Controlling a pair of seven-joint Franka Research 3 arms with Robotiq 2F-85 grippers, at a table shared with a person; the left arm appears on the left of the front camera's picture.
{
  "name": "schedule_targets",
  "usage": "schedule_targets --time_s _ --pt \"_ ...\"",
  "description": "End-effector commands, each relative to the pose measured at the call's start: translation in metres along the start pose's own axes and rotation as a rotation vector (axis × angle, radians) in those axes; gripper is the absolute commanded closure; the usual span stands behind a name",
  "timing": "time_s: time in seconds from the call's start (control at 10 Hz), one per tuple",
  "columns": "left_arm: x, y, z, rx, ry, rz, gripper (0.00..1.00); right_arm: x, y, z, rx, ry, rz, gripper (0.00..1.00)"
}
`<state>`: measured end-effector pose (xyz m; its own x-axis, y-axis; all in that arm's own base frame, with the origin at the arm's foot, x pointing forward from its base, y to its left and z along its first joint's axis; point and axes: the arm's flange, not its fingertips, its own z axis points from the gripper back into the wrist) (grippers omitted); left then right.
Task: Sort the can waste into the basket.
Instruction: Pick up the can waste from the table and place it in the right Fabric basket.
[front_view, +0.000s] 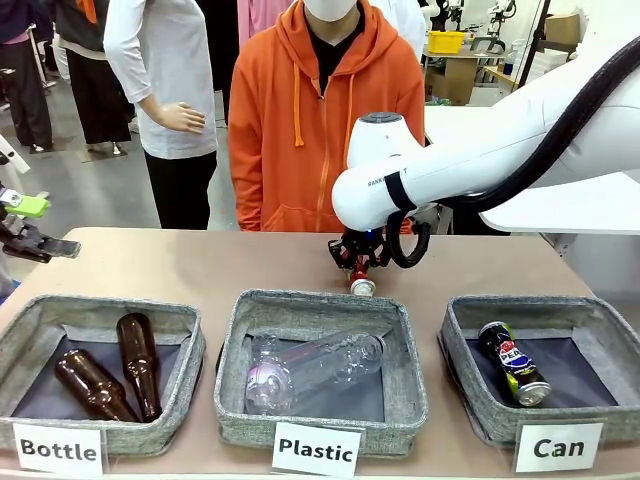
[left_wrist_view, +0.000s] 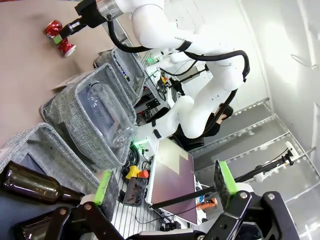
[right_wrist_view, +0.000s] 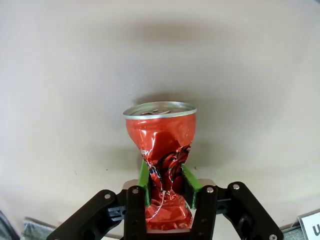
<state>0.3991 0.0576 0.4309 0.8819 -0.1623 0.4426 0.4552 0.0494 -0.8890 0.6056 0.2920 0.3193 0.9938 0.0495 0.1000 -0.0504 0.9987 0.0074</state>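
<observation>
From my station I list the table (front_view: 200, 265) by its middle "Plastic" basket (front_view: 322, 400), which holds two clear plastic bottles (front_view: 315, 368) lying on their sides. Item one, the crushed red can (right_wrist_view: 162, 150): it lies on the bare tabletop just behind the far rim of that basket, silver end toward me in the front view (front_view: 361, 284), and my right gripper (right_wrist_view: 167, 192) is clenched on its crumpled waist, green pads (right_wrist_view: 144, 180) pressed to either side of it. Item two, the black Pepsi can (front_view: 513, 362): it lies on the dark liner inside the "Can" basket (front_view: 545, 400), the next basket to the right of the Plastic one. Item three, the "Bottle" basket (front_view: 100, 385), next to the left of the Plastic one, with two brown glass bottles (front_view: 138, 362) lying in it. Item four, my left gripper (left_wrist_view: 162, 185): jaws released and standing wide with nothing between them, held above the left end of the row, over the Bottle basket side. Item five, a person in an orange hoodie (front_view: 325, 130) standing at the far edge of the table, straight behind the Plastic basket
</observation>
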Motion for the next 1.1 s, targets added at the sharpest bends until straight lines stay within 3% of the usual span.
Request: schedule_targets --time_s 0.0,0.2,0.5,0.6,0.8,1.0 --pt "0.001 -0.003 -0.003 -0.015 -0.017 -0.011 0.0 -0.013 -0.026 0.031 0.101 0.02 0.052 1.0" --pt "0.001 -0.003 -0.003 -0.015 -0.017 -0.011 0.0 -0.033 -0.065 0.078 0.177 -0.011 0.099 1.0" --pt "0.001 -0.003 -0.003 -0.015 -0.017 -0.011 0.0 -0.073 -0.114 0.138 0.309 -0.019 0.28 1.0" --pt "0.001 -0.003 -0.003 -0.015 -0.017 -0.011 0.0 -0.094 -0.133 0.158 0.33 -0.022 0.421 1.0" --pt "0.001 -0.003 -0.003 -0.015 -0.017 -0.011 0.0 -0.144 -0.162 0.168 0.248 0.102 0.788 1.0" --pt "0.001 -0.003 -0.003 -0.015 -0.017 -0.011 0.0 -0.199 -0.198 0.171 0.312 0.16 1.117 1.0"
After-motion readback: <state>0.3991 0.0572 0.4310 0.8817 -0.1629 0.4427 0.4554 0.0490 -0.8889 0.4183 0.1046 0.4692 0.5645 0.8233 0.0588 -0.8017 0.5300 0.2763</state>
